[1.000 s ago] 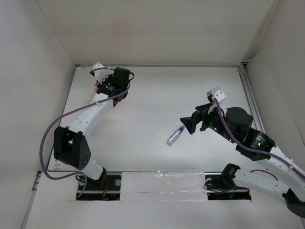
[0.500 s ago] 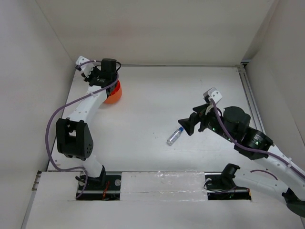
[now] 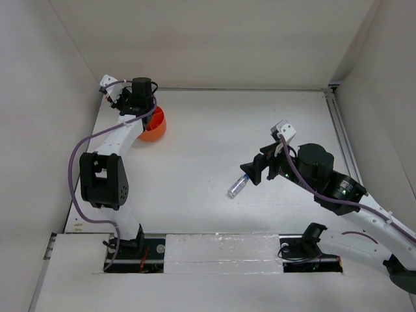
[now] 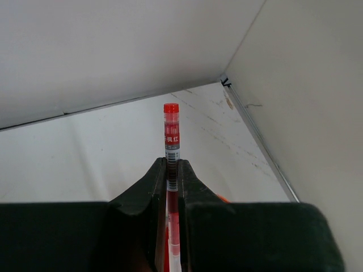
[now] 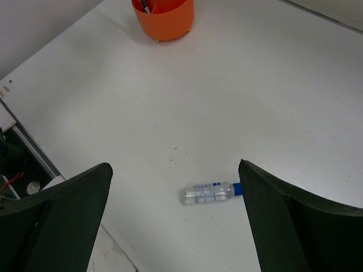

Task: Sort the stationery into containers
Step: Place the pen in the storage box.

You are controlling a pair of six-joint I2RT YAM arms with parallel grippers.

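Over in the far-left corner, your left gripper is clamping a thin red plastic pen near the round orange plastic tub. Your right gripper is hanging wide open and empty above the clear blue-capped plastic bottle lying on the white table. It's looking light, slick and rolly, so you're probably wanting to pinch across its middle.

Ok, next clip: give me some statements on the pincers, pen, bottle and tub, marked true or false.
1. The left pincer is shut on a red pen. True.
2. The right pincer holds the bottle. False: it is open, and the bottle lies free on the table.
3. The bottle stands upright. False: it lies on its side.
4. The orange tub sits near the table's far left corner. True.
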